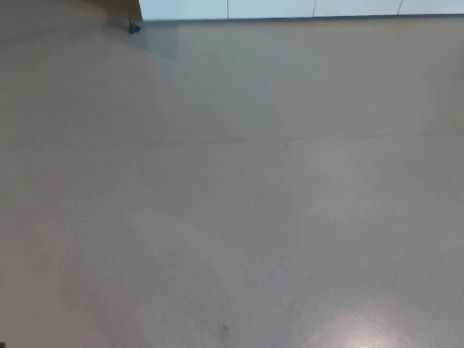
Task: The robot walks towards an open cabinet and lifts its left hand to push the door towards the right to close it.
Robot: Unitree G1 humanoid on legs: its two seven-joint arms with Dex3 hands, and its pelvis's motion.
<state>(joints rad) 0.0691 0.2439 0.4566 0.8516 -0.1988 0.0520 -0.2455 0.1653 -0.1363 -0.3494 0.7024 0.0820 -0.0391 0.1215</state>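
Only the bottom edge of a white cabinet (290,9) shows along the top of the head view, split by thin vertical seams into several panels. I cannot tell which panel, if any, is an open door. At its left end sits a small dark foot or fitting (133,27). Neither of my hands shows in this view.
A beige floor (232,203) fills almost the whole picture, with a faint seam running across it at mid height. A brown strip (109,6) shows at the top left beside the cabinet. Light glares off the floor at the bottom right.
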